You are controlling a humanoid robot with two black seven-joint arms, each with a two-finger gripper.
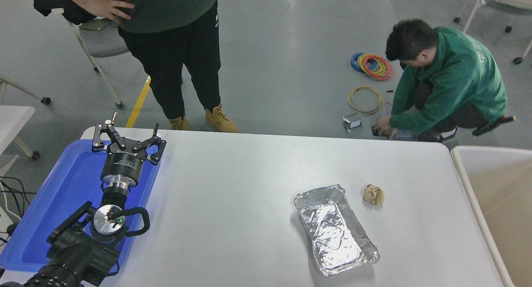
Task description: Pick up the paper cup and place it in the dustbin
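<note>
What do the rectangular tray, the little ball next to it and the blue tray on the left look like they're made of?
Rectangular tray: looks like thin aluminium foil, shiny silver with creased walls and glare on the floor.
Ball: likely crumpled brown paper, matte with many folds.
Blue tray: probably moulded plastic, with a smooth, even colour, a soft sheen and a rounded rim.

Blue tray [54, 204], silver foil tray [335, 230], brown paper ball [373, 194], white-rimmed beige dustbin [469, 191].
</note>
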